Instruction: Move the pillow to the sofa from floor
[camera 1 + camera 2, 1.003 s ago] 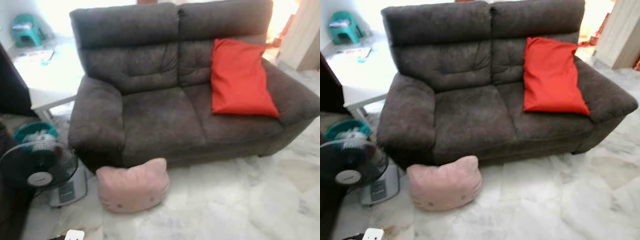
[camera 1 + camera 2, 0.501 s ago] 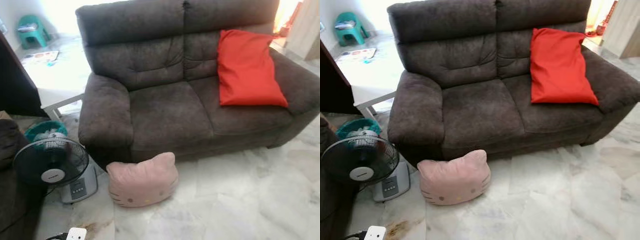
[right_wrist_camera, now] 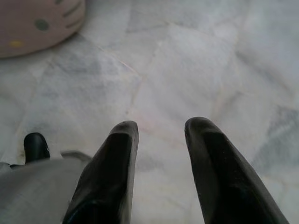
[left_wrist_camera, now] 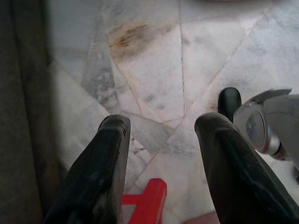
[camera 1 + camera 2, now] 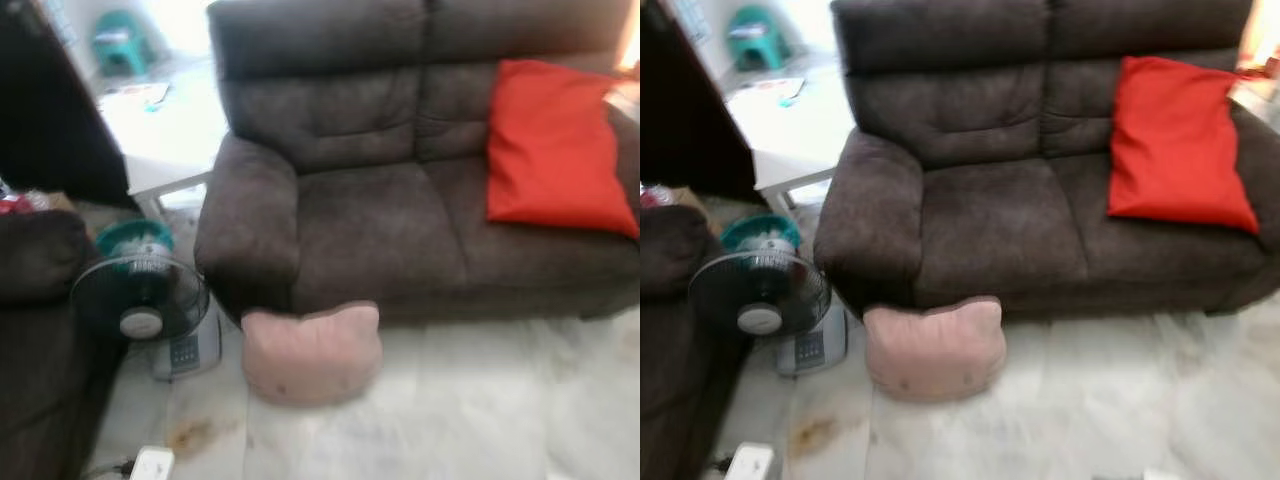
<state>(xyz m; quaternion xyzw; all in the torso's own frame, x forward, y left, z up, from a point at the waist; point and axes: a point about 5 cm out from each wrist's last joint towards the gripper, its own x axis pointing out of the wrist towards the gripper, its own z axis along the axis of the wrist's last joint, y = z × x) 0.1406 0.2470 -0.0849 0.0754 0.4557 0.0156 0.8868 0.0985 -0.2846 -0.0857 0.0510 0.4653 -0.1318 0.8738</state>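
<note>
A pink cat-face pillow (image 5: 311, 351) lies on the marble floor, leaning against the front of the dark brown sofa (image 5: 390, 215) below its left armrest. Its face shows in a corner of the right wrist view, pillow (image 3: 39, 23). A red pillow (image 5: 556, 148) rests on the sofa's right seat. My left gripper (image 4: 161, 126) hangs open over bare marble with nothing between its fingers. My right gripper (image 3: 161, 126) also hangs open above the floor, a short way from the pink pillow.
A black standing fan (image 5: 142, 302) on a grey base stands left of the pillow. A dark armchair (image 5: 35, 330) fills the left edge. A white power strip (image 5: 150, 464) lies on the floor at the front left. A white low table (image 5: 165, 135) sits beyond.
The whole picture has shifted right and blurred, so the camera has turned left. The pillows, sofa and fan have not moved.
</note>
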